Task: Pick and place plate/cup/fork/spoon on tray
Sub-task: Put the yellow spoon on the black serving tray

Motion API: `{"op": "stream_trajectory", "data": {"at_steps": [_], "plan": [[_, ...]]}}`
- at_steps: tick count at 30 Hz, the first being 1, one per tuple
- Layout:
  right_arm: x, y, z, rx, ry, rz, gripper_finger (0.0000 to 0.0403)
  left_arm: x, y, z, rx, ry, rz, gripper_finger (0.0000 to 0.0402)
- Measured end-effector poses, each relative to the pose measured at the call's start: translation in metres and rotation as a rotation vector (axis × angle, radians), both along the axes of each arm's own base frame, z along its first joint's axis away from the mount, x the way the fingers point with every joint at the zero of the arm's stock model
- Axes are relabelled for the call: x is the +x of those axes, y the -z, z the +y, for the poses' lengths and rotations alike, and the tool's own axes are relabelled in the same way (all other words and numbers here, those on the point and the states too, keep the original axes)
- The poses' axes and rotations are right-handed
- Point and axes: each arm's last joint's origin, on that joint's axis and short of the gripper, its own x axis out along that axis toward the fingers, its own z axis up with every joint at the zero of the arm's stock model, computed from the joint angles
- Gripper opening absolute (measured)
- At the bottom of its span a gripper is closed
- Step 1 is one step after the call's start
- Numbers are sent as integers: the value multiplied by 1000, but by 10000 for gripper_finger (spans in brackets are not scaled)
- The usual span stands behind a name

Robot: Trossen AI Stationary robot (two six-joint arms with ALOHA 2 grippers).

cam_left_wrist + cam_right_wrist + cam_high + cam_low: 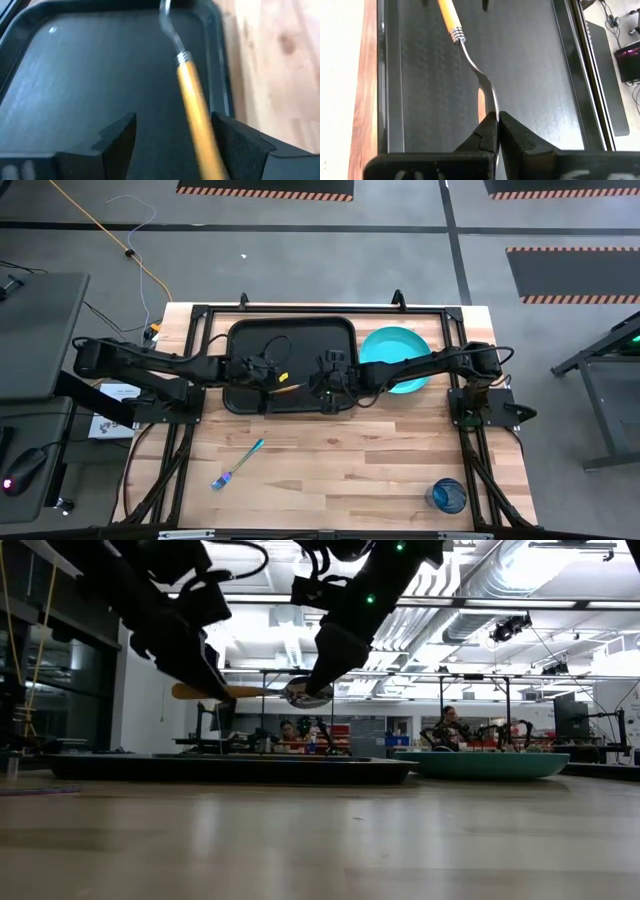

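Observation:
The spoon (283, 379), silver bowl and orange handle, hangs level above the black tray (290, 330). My right gripper (496, 120) is shut on its bowl end. My left gripper (175, 150) is open, its fingers standing on either side of the orange handle (197, 120). The turquoise plate (395, 350) rests on the table just right of the tray. The fork (238, 464) lies on the wood nearer the front. The blue cup (447, 496) stands at the front right. My right gripper pinches the spoon's bowl (492, 107) between its two fingers, just past the neck. The fingers slant down from the table's right and lie along the spoon. The spoon is lifted clear of the tray, about level, its handle (200, 692) pointing left. My left gripper: the handle runs close by one finger (240, 145); whether they touch I cannot tell.
The tray's raised rim (220, 75) runs beside the spoon. Bare wood (340, 470) lies in front of the tray, between fork and cup. The black frame rails (190, 380) flank the table. People sit in the room behind (450, 725).

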Motion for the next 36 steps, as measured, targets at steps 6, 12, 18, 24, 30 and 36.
{"op": "stream_trajectory", "data": {"at_steps": [6,12,18,24,30,36], "plan": [[1,0,0,1,-4,-6,0,1,7,1,34,-27,50,238],[1,-1,0,0,2,-8,0,0,6,1,35,-26,48,152],[0,-1,-2,-27,24,-10,0,-3,7,1,41,-24,76,15],[-1,-3,0,-64,63,-17,5,-7,7,2,67,-57,113,10],[-27,-20,-4,-73,199,56,67,-25,0,4,73,-107,153,9],[-45,-33,-5,-48,279,77,159,-48,-15,5,43,-179,8,9]]}}
